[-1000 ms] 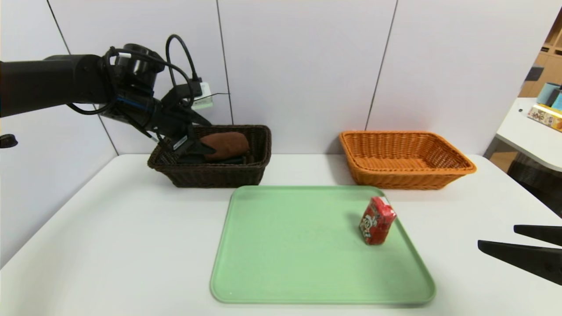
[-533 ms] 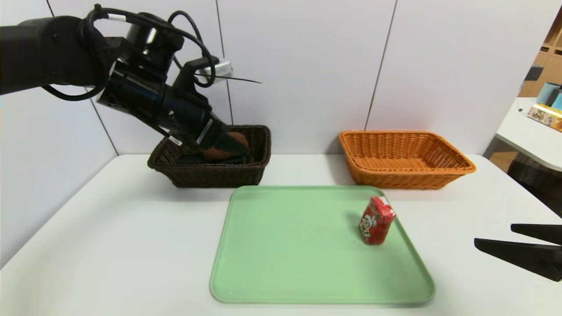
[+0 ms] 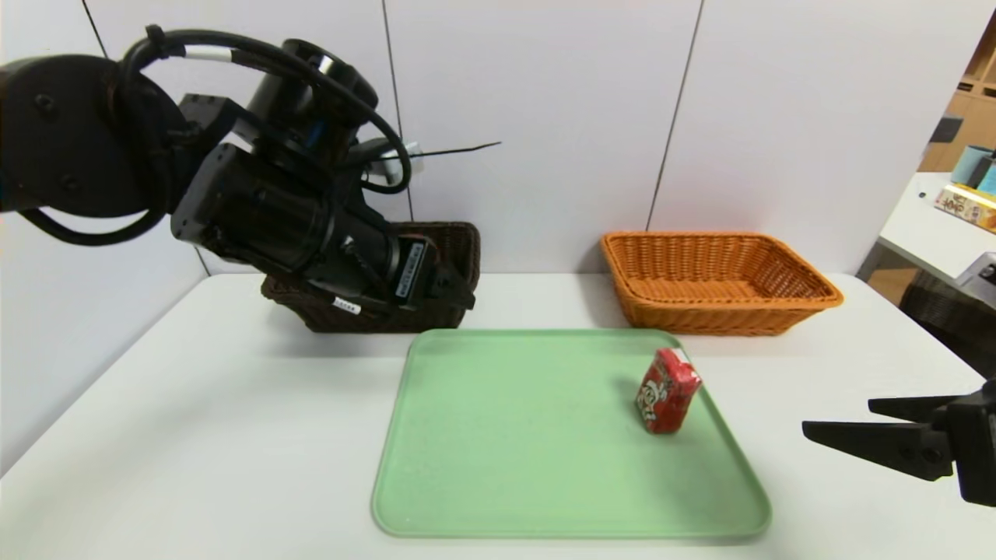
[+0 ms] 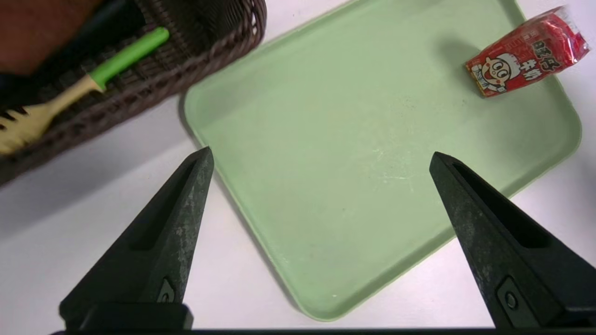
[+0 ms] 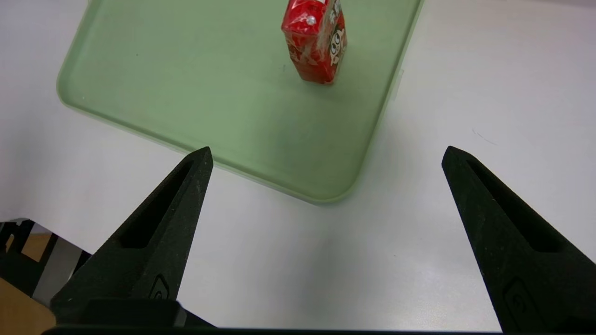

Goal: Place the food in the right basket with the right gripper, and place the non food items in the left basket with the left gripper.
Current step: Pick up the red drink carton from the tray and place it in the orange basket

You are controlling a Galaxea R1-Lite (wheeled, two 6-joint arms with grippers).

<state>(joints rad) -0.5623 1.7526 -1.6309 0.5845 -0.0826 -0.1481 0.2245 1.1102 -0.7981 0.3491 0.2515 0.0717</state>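
Observation:
A red milk carton point(image 3: 669, 390) stands upright near the right edge of the green tray point(image 3: 506, 435). My left gripper point(image 4: 320, 152) hangs open and empty above the tray's left edge, just in front of the dark brown left basket point(image 3: 465, 235). That basket holds a green-handled fork point(image 4: 93, 79) and a brown item point(image 4: 32, 28). The orange right basket point(image 3: 716, 284) is empty. At the table's right edge my right gripper point(image 3: 839, 414) is open and empty, pointing at the carton point(image 5: 316, 39) from beyond the tray's corner.
The white table point(image 3: 194, 435) carries only the tray and the two baskets, which stand against the back wall. A second table point(image 3: 934, 225) with boxes stands off to the far right. My left arm point(image 3: 272, 210) covers most of the dark basket.
My left gripper opened wider, left the brown item in the dark basket and swung out toward the tray. My right gripper moved slightly left toward the tray.

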